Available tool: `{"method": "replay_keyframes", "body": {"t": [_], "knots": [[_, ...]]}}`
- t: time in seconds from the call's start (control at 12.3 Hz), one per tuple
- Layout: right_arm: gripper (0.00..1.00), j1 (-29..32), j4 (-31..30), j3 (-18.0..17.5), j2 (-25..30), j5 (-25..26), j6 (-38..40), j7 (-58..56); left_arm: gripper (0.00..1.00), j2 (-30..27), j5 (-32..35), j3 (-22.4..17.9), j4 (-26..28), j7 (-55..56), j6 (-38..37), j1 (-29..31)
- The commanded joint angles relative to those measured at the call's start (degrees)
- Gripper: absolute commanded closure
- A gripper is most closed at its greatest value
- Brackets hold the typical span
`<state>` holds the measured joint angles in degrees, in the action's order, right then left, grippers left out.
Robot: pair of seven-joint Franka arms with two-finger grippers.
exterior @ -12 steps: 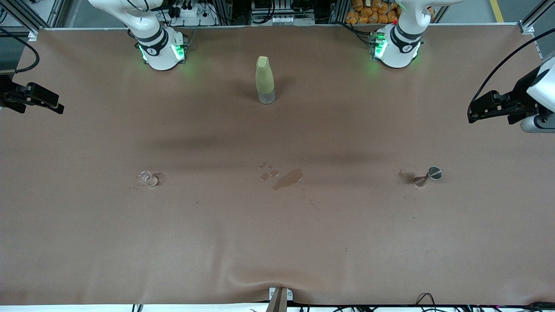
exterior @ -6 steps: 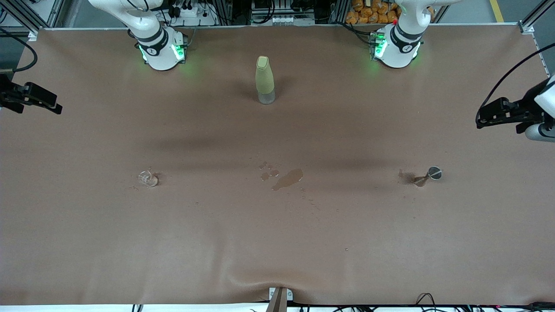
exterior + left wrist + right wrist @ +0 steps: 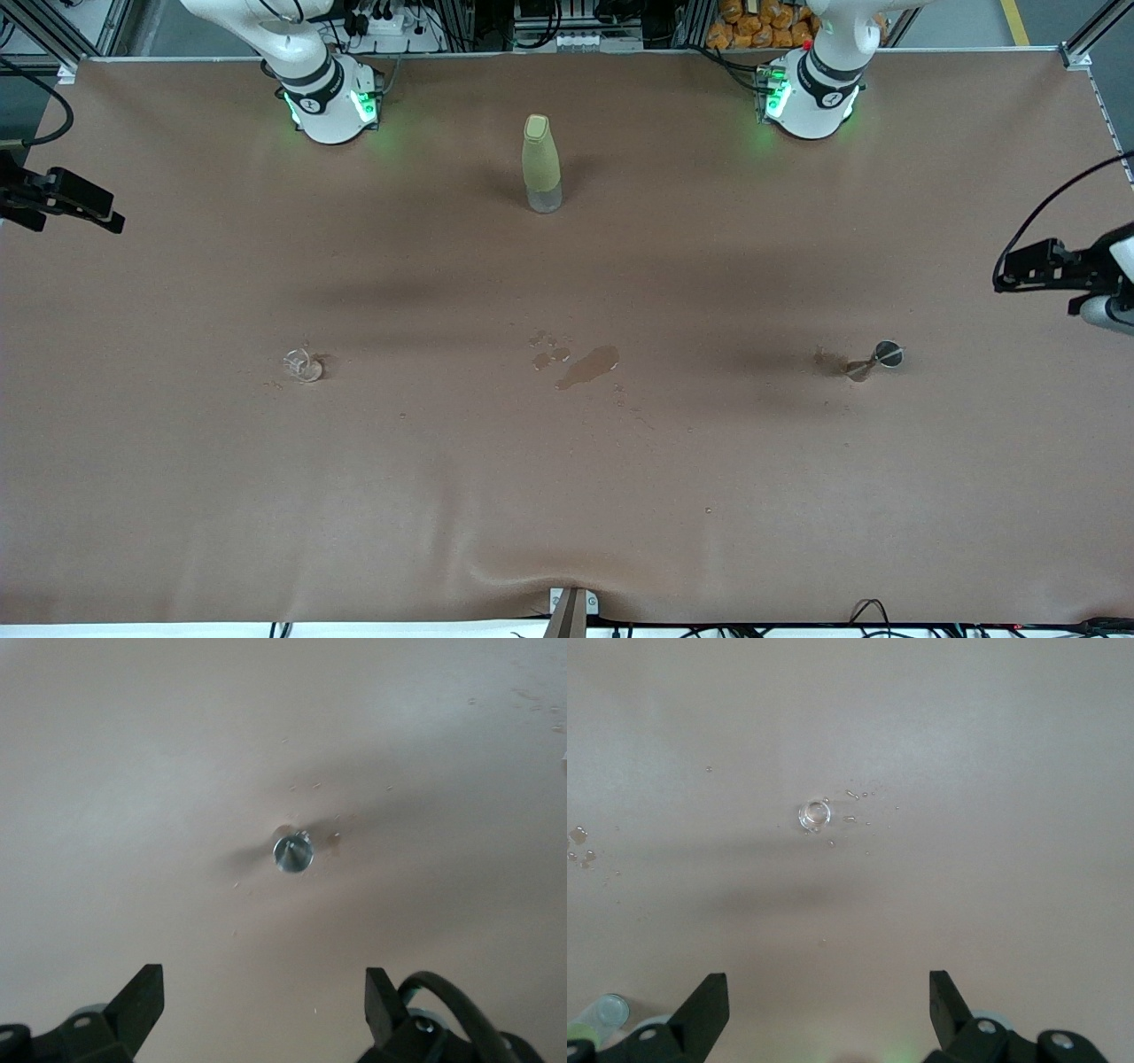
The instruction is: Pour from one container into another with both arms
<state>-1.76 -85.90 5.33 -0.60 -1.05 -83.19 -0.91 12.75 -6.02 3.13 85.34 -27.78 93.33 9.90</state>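
Note:
The container, a tiny clear glass cup (image 3: pixel 301 364), stands on the brown table toward the right arm's end, and the right wrist view looks down on this container (image 3: pixel 814 815). The other cup (image 3: pixel 886 355), with a grey round rim, stands toward the left arm's end; the left wrist view sees its rim (image 3: pixel 292 853) from above. My right gripper (image 3: pixel 113 221) hangs open and empty over the table's edge at its own end, its fingertips (image 3: pixel 709 997) wide apart. My left gripper (image 3: pixel 1003 275) hangs open and empty over the edge at its end, fingertips (image 3: pixel 146 988) spread.
A tall yellow-green bottle (image 3: pixel 541 164) stands midway between the two arm bases, and the bottle (image 3: pixel 602 1014) also shows at the edge of the right wrist view. A wet spill (image 3: pixel 586 365) with small droplets darkens the table's middle. Damp marks lie beside both cups.
My left gripper has drawn away toward its end of the table and sits lower in the front view. The right gripper has barely moved. Both cups have stayed put.

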Motion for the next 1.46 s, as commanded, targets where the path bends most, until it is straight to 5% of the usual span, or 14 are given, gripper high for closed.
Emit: {"method": "replay_keyframes", "body": {"t": [0.0, 0.32, 0.73, 1.38], "knots": [[0.00, -0.1, 1.3, 0.6, -0.1, 0.8, 0.9, -4.3, 0.00, 3.1, -10.5, 0.3, -0.6, -12.4, 0.5, 5.5], [0.00, 3.9, 1.3, 1.6, -0.2, 0.7, 0.8, -20.1, 0.00, 10.7, -22.0, 0.3, -0.6, -28.3, 0.6, 14.0], [0.00, 10.8, 1.0, 1.7, -0.9, 0.6, -0.4, -54.0, 0.00, 19.0, -31.3, 0.3, 0.1, -51.9, 0.6, 17.0], [0.00, 17.1, 0.7, 1.6, -4.1, -0.4, -6.1, -94.8, 0.00, 30.0, -35.3, 0.7, -0.1, -83.7, -1.0, 20.4]]}}
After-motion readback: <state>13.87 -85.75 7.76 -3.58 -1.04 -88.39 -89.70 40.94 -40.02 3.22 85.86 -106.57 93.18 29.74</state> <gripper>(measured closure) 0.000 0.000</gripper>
